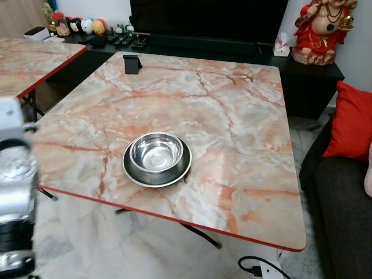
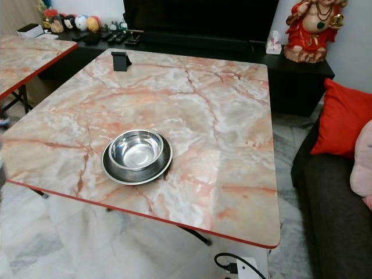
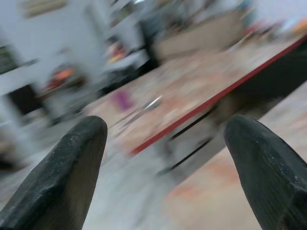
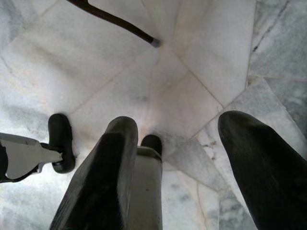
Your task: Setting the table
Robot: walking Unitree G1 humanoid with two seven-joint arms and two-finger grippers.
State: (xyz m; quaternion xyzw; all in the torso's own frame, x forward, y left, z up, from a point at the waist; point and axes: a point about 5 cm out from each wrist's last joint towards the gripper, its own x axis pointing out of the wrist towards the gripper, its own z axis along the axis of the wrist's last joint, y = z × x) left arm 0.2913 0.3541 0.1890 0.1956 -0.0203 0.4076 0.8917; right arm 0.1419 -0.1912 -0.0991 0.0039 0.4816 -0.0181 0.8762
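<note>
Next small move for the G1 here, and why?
Probably turn left toward the other table. The bowl sits in the plate on the near table; both grippers, left and right, are open and empty, with cutlery-like shapes blurred there.

Left wrist view heavily motion-blurred: second desk (image 3: pixel 201 86) with red edge, small purple item (image 3: pixel 122 99) on it unidentifiable. Left arm (image 1: pixel 14 192) cut by left edge, blurred. Far shelf figurines (image 1: pixel 87 25) too small. Red cushion (image 1: pixel 353 122) cropped right.
</note>
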